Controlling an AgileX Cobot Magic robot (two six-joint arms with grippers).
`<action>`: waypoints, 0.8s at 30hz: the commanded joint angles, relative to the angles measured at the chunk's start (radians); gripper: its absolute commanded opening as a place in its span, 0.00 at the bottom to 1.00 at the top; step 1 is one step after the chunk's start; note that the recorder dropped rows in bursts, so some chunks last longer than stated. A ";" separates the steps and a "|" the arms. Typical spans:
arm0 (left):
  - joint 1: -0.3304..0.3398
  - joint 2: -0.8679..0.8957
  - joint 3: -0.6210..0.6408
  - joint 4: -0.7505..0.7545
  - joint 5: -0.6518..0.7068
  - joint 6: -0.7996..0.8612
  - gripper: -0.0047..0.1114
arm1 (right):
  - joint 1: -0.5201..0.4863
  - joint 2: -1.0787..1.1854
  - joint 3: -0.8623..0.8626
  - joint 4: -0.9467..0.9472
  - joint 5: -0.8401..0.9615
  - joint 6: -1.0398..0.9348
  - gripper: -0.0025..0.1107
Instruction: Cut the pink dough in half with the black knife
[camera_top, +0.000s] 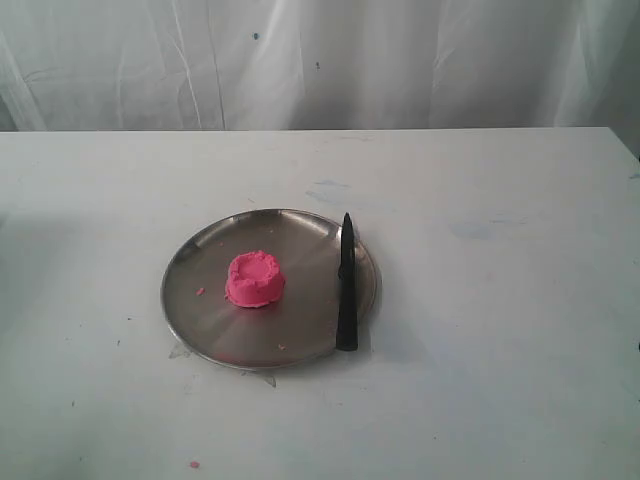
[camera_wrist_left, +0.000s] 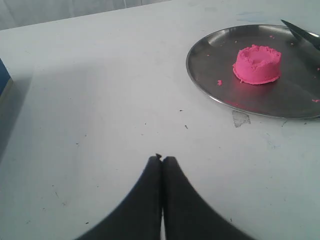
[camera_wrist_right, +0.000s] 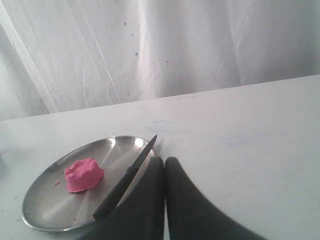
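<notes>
The pink dough (camera_top: 255, 279) is one round lump with a dimpled top, left of centre on the steel plate (camera_top: 300, 335). The black knife (camera_top: 346, 285) lies on the plate's right rim, tip pointing away and handle over the near edge. No arm shows in the exterior view. In the left wrist view my left gripper (camera_wrist_left: 162, 159) is shut and empty above bare table, well away from the dough (camera_wrist_left: 256, 64) and plate (camera_wrist_left: 210, 75). In the right wrist view my right gripper (camera_wrist_right: 165, 161) is shut and empty beside the knife (camera_wrist_right: 125, 181), with the dough (camera_wrist_right: 83, 175) beyond on the plate (camera_wrist_right: 45, 210).
A white curtain (camera_top: 320, 60) hangs behind the white table (camera_top: 500, 350). Pink crumbs lie on the plate (camera_top: 200, 292) and on the table near the front (camera_top: 194, 464). A blue object (camera_wrist_left: 3, 80) shows at the edge of the left wrist view.
</notes>
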 joint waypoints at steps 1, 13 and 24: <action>-0.007 -0.004 0.004 -0.014 -0.003 -0.007 0.04 | -0.006 -0.006 0.005 0.000 -0.007 0.001 0.02; -0.007 -0.004 0.004 -0.014 -0.003 -0.007 0.04 | -0.006 -0.004 -0.035 0.000 0.036 0.034 0.02; -0.007 -0.004 0.004 -0.014 -0.003 -0.007 0.04 | -0.005 0.319 -0.495 0.056 0.424 0.030 0.02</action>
